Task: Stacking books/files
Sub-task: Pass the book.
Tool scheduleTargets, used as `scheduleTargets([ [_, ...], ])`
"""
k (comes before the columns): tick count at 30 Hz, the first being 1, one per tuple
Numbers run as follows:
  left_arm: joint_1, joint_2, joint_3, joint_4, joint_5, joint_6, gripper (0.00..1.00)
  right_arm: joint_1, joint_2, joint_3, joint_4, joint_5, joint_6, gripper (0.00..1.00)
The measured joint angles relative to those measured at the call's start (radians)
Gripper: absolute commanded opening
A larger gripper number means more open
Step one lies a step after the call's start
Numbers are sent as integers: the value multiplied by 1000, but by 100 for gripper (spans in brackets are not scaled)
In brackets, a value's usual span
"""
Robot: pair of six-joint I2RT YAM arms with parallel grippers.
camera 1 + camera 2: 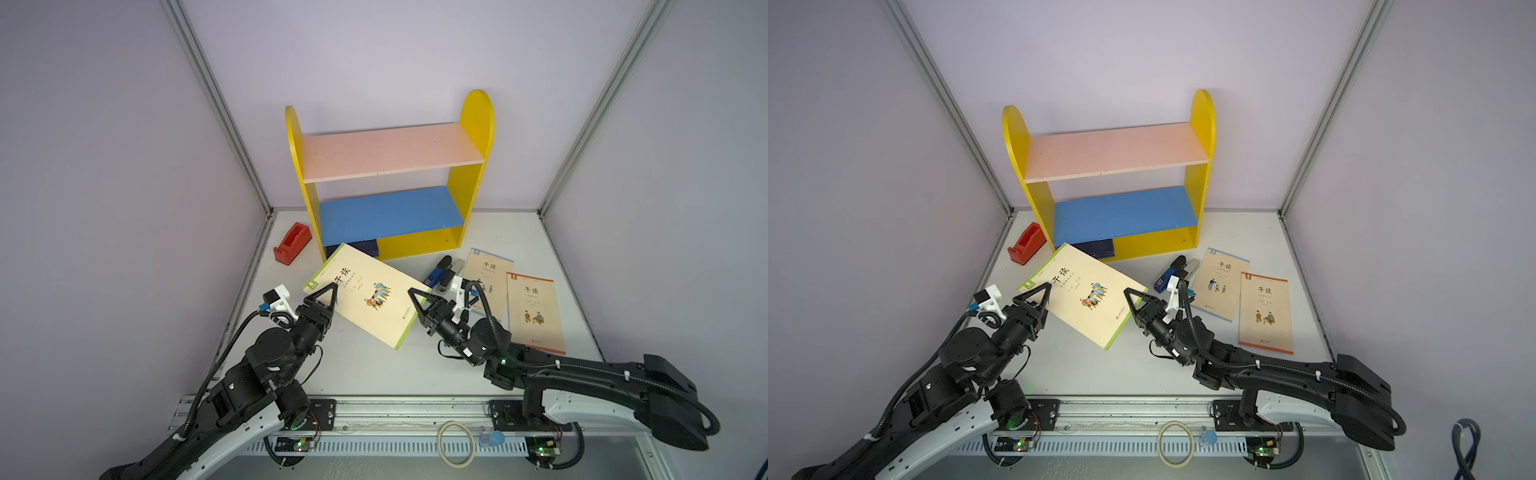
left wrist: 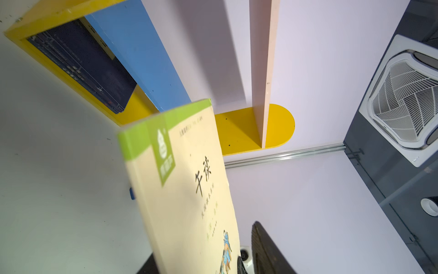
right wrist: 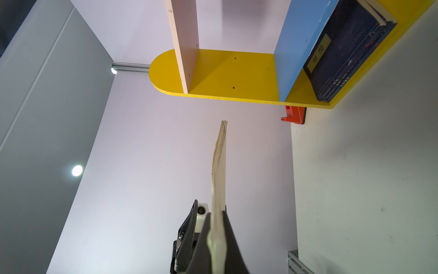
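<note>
White tabletop (image 1: pixel 365 374): right gripper (image 1: pixel 415 296) pinches the thin, likely floppy cream book (image 1: pixel 374 316) at its edge; left gripper (image 1: pixel 328 293) seems parted.

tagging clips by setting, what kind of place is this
Likely a robot lab test cell, not a real study: bare panel walls on aluminium posts, two arms bolted to a metal rail, and a small prop bookshelf.

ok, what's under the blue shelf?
Navy books lie flat in a stack on the yellow bottom board. In both top views the blue shelf and the held cream book cover most of the stack; their number cannot be told.
</note>
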Motion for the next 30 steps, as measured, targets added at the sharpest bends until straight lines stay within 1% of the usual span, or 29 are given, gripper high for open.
scheduleTargets([
  [3,120,1,7,-19,84,3,56,0,-11,0,-5,-19,-12,0],
  [5,219,18,12,-24,171,3,56,0,-17,0,-7,-32,-15,0],
  [6,266,32,13,-23,219,2,52,0,-19,0,-8,-37,-16,0],
  [8,380,75,6,-6,344,-16,39,0,-24,0,-12,-44,-19,0],
  [10,465,110,-5,15,456,-32,32,0,-29,-4,-15,-42,-20,0],
  [12,522,124,-6,18,549,-41,29,-4,-39,-14,-21,-40,-22,0],
  [13,536,120,-2,14,579,-41,27,-4,-45,-18,-28,-40,-22,0],
  [17,575,99,16,36,667,-28,3,-4,-76,-23,-72,-29,-23,0],
  [18,580,99,16,41,679,-26,0,-5,-79,-22,-76,-27,-26,0],
  [20,589,100,16,51,699,-26,0,-5,-82,-13,-90,-22,-35,12],
  [25,592,101,16,70,723,-32,0,10,-69,63,-155,-13,-60,22],
  [27,595,100,16,78,723,-35,0,37,-49,92,-174,-9,-60,27],
  [29,596,99,16,87,719,-35,0,73,-20,109,-189,11,-60,31],
  [30,597,98,16,89,714,-40,0,89,-8,114,-195,19,-58,31],
])
